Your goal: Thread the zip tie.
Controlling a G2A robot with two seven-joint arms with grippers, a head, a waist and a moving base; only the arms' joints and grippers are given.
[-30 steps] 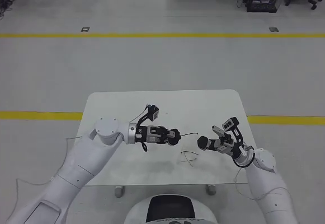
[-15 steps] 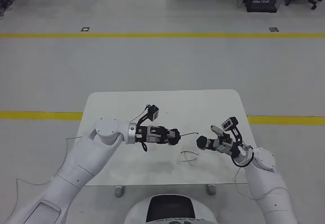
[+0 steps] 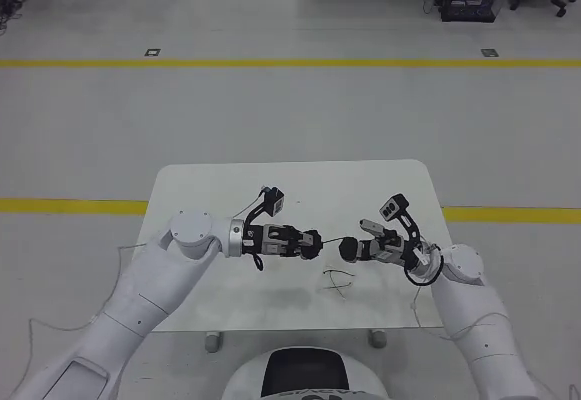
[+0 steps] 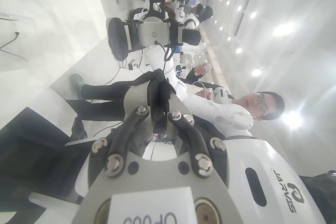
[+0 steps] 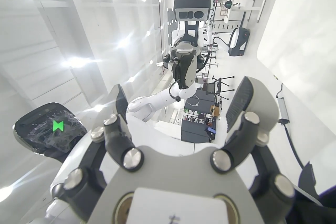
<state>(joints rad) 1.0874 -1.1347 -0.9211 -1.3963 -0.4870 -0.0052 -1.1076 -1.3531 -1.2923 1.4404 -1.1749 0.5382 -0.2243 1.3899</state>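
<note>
Tally: one table [image 3: 200,185]. Grippers: two, my left gripper [image 3: 315,241] and my right gripper [image 3: 352,250]. Zip ties: one held zip tie [image 3: 336,241] in my left; loose zip ties [image 3: 337,280] on the table look like two, crossed, count uncertain.

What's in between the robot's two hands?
The top view shows a thin black zip tie, held in the left fingers, pointing across the gap at the open right fingers.
</note>
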